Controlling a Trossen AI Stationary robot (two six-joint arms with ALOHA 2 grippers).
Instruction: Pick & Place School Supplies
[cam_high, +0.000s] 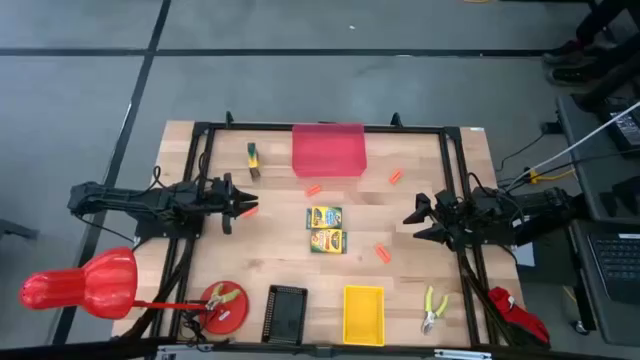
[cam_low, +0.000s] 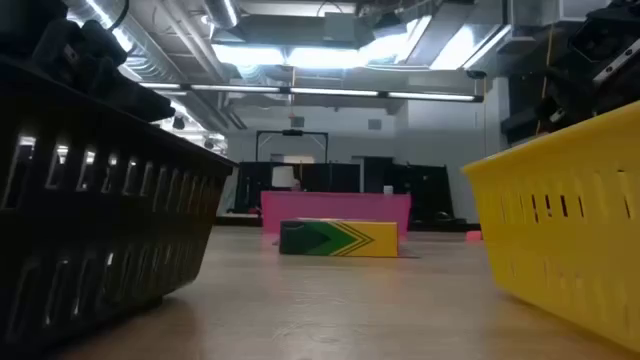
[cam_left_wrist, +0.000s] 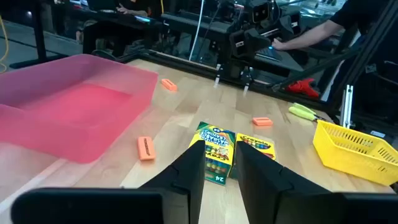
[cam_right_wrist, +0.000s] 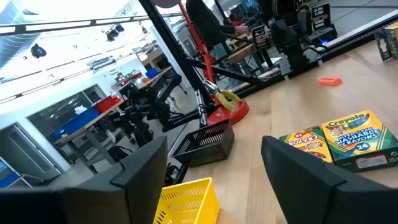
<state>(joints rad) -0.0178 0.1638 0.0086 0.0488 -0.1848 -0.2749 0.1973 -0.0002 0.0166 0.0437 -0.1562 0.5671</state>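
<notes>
1. Two crayon boxes (cam_high: 325, 230) lie touching at mid-table; neither sits in the pink tray (cam_high: 328, 150) or the yellow basket (cam_high: 363, 313).
2. The small block (cam_high: 254, 157) stands near the tray's left side, untouched.
3. Left gripper (cam_high: 247, 207): fingers narrowly apart, holding nothing, well left of the boxes.
4. Right gripper (cam_high: 417, 220): fingers spread wide, empty.
5. Judgement: placing apparently not begun; all seven items remain.
</notes>
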